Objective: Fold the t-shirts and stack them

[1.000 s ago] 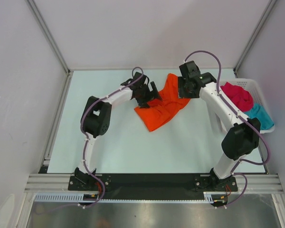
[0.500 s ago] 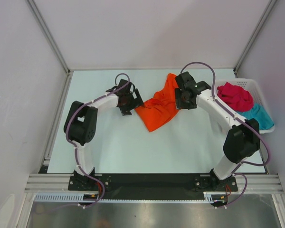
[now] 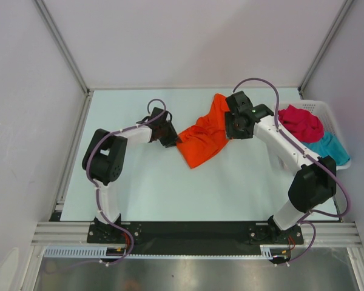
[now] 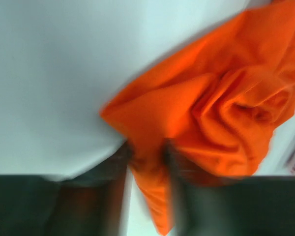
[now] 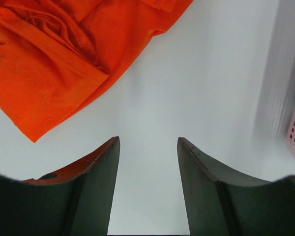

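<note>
A bright orange t-shirt (image 3: 203, 139) lies crumpled and unfolded on the pale table (image 3: 158, 182), toward the far side and between two robot arms. The left gripper (image 4: 146, 152) sits low at the shirt's left edge, its two dark fingers (image 4: 120, 164) on either side of a corner fold of orange cloth. Its wrist view is blurred, so it cannot be told whether the jaws pinch the fabric or merely bracket it. The right gripper (image 5: 148, 147) hovers at the shirt's right side; its jaws stand apart with only bare table between them, and it holds nothing. In its wrist view the orange cloth spreads beyond and to the left of the fingertips, and an orange tint shows on the outer side of one finger. At the table's right edge a white lattice basket (image 3: 315, 107) holds the other two garments. The crimson red t-shirt (image 3: 300, 123) is bunched at the basket's far end; the teal blue t-shirt (image 3: 330, 147) lies just beside it toward the near end. Both are rumpled and well apart from the orange one.
</note>
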Robot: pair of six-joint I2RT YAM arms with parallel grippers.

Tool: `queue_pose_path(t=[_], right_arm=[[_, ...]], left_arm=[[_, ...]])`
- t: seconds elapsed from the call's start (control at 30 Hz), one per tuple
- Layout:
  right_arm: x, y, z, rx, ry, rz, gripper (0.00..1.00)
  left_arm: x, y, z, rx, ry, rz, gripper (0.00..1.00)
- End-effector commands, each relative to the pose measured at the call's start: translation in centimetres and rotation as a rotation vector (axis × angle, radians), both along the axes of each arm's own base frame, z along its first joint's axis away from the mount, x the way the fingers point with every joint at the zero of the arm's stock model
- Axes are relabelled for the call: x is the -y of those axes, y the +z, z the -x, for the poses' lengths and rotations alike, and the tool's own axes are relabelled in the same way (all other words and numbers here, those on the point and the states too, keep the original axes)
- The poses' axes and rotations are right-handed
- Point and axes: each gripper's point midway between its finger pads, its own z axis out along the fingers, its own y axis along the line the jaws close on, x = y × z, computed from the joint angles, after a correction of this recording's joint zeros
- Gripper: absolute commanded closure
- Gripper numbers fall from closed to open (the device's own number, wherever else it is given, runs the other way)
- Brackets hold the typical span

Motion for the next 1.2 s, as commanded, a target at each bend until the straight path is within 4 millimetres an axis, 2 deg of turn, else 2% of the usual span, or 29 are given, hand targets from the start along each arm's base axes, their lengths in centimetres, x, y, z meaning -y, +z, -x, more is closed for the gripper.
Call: queue_pose_path(t=[0.0, 0.07, 0.1, 0.17, 0.2, 0.23, 0.27, 0.3, 0.33, 0.43, 0.47, 0.5, 0.53, 0.57, 0.6, 0.73, 0.83, 0.97, 1.0, 1.03, 1.07, 1.13, 1.17], right_arm=[[0.1, 1.5, 0.4, 0.037, -0.014, -0.016, 0.44], [0.2, 1.6, 0.5, 0.042, -0.014, -0.017, 0.44], [0.2, 1.8, 0.5, 0.047, -0.014, -0.021, 0.44], [0.0, 1.8, 0.6, 0.046, -0.015, -0.029, 0.44], [-0.2, 1.7, 0.8, 0.042, -0.008, -0.034, 0.44], [-0.3, 1.8, 0.8, 0.048, -0.006, -0.037, 0.44], [-0.5, 1.8, 0.9, 0.047, -0.006, -0.042, 0.44], [-0.6, 1.9, 1.1, 0.052, -0.002, -0.047, 0.44], [-0.8, 1.8, 1.4, 0.049, 0.003, -0.048, 0.44], [-1.3, 2.0, 2.1, 0.054, 0.014, -0.056, 0.44], [-1.2, 2.2, 2.2, 0.059, 0.014, -0.057, 0.44], [-1.3, 2.3, 2.5, 0.062, 0.013, -0.062, 0.44], [-1.5, 2.5, 2.9, 0.067, 0.021, -0.067, 0.44], [-1.5, 2.6, 3.2, 0.069, 0.022, -0.068, 0.44], [-1.7, 2.7, 3.5, 0.070, 0.020, -0.072, 0.44], [-2.2, 3.5, 5.0, 0.085, 0.035, -0.078, 0.44], [-2.6, 3.7, 6.2, 0.091, 0.047, -0.079, 0.44], [-2.7, 3.1, 6.8, 0.078, 0.054, -0.071, 0.44], [-2.7, 3.2, 6.9, 0.077, 0.057, -0.069, 0.44], [-2.8, 3.2, 6.9, 0.078, 0.058, -0.070, 0.44], [-2.8, 3.3, 6.8, 0.081, 0.058, -0.072, 0.44], [-3.0, 4.0, 6.8, 0.093, 0.059, -0.081, 0.44], [-3.0, 4.1, 6.7, 0.097, 0.059, -0.080, 0.44]], left_arm=[[1.1, -2.6, 2.2, -0.071, -0.024, 0.067, 0.86], [1.2, -2.4, 2.5, -0.068, -0.033, 0.075, 0.98], [1.0, -2.5, 3.0, -0.073, -0.034, 0.072, 1.00], [0.7, -1.3, 3.3, -0.044, -0.036, 0.068, 1.00], [0.2, -1.7, 4.1, -0.055, -0.036, 0.057, 1.00], [0.1, -0.6, 4.4, -0.031, -0.038, 0.062, 1.00], [-0.2, -0.4, 4.8, -0.025, -0.040, 0.056, 1.00], [-0.8, -1.0, 6.0, -0.044, -0.041, 0.045, 1.00], [-1.0, 0.1, 6.4, -0.019, -0.045, 0.053, 1.00], [-2.0, -0.4, 9.6, -0.040, -0.055, 0.041, 1.00], [-2.1, 0.9, 10.1, -0.013, -0.055, 0.060, 1.00], [-2.6, 0.2, 11.9, -0.040, -0.057, 0.056, 1.00], [-2.5, 0.3, 12.8, -0.041, -0.068, 0.063, 1.00], [-2.3, 1.7, 13.5, -0.009, -0.070, 0.089, 1.00], [-2.6, 1.0, 15.1, -0.034, -0.077, 0.087, 1.00], [-2.5, 1.5, 19.4, -0.045, -0.111, 0.129, 1.00], [-2.7, 2.3, 21.2, -0.038, -0.107, 0.149, 1.00], [-2.8, 3.9, 20.5, -0.005, -0.093, 0.141, 1.00], [-2.1, 5.8, 19.3, 0.035, -0.098, 0.155, 1.00], [-1.9, 5.7, 18.8, 0.025, -0.108, 0.134, 1.00], [-0.8, 8.0, 17.2, 0.070, -0.119, 0.155, 1.00], [0.1, 8.4, 15.8, 0.065, -0.140, 0.141, 1.00], [1.4, 10.6, 14.2, 0.103, -0.153, 0.166, 1.00]])
